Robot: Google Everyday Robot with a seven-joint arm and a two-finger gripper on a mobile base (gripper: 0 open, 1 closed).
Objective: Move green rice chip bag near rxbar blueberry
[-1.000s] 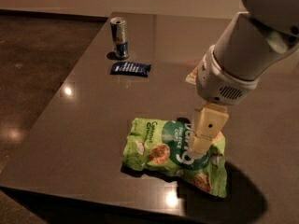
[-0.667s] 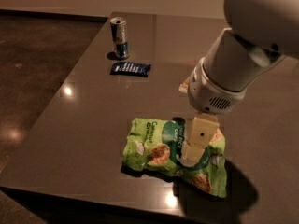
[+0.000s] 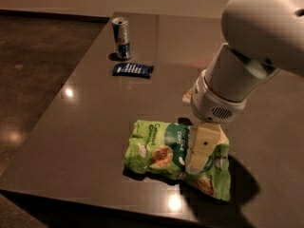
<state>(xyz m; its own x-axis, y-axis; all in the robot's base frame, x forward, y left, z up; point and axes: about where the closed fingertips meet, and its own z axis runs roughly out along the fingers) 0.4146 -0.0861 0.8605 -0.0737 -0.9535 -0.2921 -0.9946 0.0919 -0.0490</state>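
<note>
Dark tabletop [image 3: 85,141] is carrying the green rice chip bag [image 3: 156,148] directly under the gripper [image 3: 199,159] — hold state cannot be told — so its crinkly film may be slipping loose short of the rxbar blueberry [image 3: 133,70], well beyond.

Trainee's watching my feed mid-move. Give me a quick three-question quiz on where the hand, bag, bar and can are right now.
1. True or false: the rxbar blueberry lies flat on the table, on the camera side of the upright can.
2. Where is the hand? A) low over the green rice chip bag; B) beside the can; C) off the table.
3. Fill in: the bag and the bar are ____ (touching/apart).
Key: 1 true; 2 A; 3 apart.
</note>
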